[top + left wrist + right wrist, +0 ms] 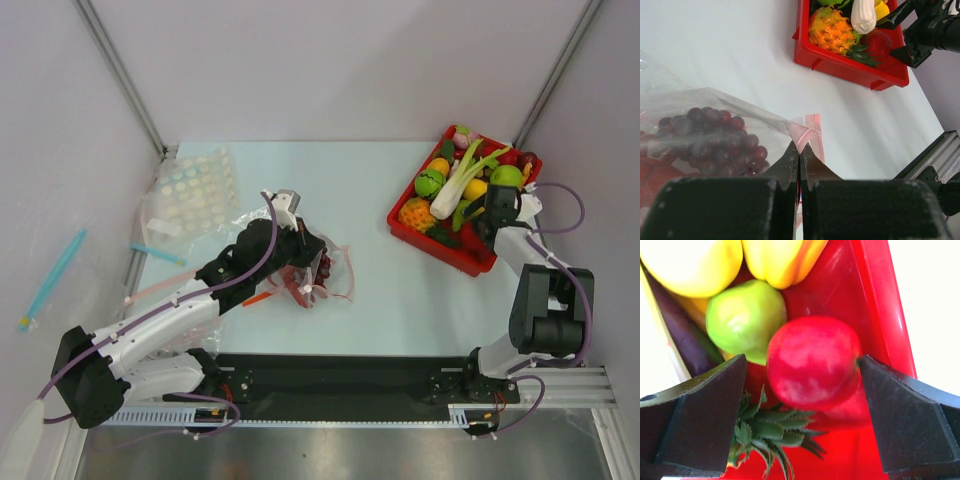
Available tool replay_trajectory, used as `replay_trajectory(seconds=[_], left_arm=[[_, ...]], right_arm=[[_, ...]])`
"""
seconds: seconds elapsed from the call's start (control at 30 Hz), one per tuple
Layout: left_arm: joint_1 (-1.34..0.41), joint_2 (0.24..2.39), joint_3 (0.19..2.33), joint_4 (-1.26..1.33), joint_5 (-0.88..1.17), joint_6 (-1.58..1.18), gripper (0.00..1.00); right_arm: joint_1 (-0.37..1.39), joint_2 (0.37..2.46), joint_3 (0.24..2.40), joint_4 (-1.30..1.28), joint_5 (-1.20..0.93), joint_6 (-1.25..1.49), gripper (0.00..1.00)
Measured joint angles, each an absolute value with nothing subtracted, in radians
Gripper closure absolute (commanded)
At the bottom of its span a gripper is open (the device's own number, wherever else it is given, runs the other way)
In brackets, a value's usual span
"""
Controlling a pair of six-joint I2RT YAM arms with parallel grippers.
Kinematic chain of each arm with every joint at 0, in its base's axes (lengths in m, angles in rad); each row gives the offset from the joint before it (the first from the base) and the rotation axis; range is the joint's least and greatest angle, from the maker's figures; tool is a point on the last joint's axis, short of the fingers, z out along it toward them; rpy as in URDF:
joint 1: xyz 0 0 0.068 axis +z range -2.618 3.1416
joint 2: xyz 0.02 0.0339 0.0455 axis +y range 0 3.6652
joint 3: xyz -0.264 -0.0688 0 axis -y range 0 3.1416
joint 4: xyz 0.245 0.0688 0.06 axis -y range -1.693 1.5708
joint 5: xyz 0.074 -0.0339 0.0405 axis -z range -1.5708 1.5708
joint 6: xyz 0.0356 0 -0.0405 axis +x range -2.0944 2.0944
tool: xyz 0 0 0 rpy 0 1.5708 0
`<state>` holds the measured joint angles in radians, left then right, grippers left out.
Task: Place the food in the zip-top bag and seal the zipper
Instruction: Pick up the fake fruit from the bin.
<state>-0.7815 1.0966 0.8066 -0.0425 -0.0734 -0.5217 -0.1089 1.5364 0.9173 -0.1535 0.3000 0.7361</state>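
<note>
Zip-top bag of clear, crinkly plastic (335, 268) lies on the pale table (400, 300) left of centre, and we see a dark purple toy grape bunch (715, 135) inside it. Our left gripper (799, 150) has its two black fingers pressed together on the bag's pale pink-red zipper strip (810, 131), pinching a folded corner of it. Well apart, at the table's right side, a red plastic tray (440, 245) holds a heap of toy fruit and vegetables. Our right gripper (802, 375) hangs in the tray with its jaws wide apart, one on each side of a glossy red ball-like fruit (812, 362). We see a gap between the fruit and one finger; at the other finger we cannot tell whether they touch. A green pear-like fruit (742, 320) sits just beside the red one.
</note>
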Motion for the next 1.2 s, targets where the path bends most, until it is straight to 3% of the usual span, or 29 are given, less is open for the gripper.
replay_trajectory(seconds=[0.4, 0.63, 0.73, 0.97, 1.13, 1.2], left_arm=[[-0.781, 1.097, 0.807, -0.043, -0.073, -0.522, 1.00], [-0.781, 1.097, 0.807, -0.043, -0.073, -0.522, 1.00], [-0.781, 1.097, 0.807, -0.043, -0.073, -0.522, 1.00], [-0.783, 1.097, 0.807, -0.044, -0.071, -0.522, 1.00], [-0.783, 1.097, 0.808, -0.047, -0.070, -0.522, 1.00], [-0.783, 1.097, 0.809, -0.047, -0.070, -0.521, 1.00]], right_arm=[[-0.088, 1.501, 0.874, -0.166, 0.311, 0.733, 0.07], [-0.090, 1.528, 0.871, -0.148, 0.314, 0.741, 0.49], [-0.090, 1.502, 0.845, -0.130, 0.317, 0.752, 0.58], [-0.064, 1.112, 0.658, -0.107, 0.355, 0.759, 0.63], [-0.023, 0.859, 0.640, -0.058, 0.325, 0.729, 0.66], [-0.018, 0.811, 0.625, -0.022, 0.262, 0.711, 0.72]])
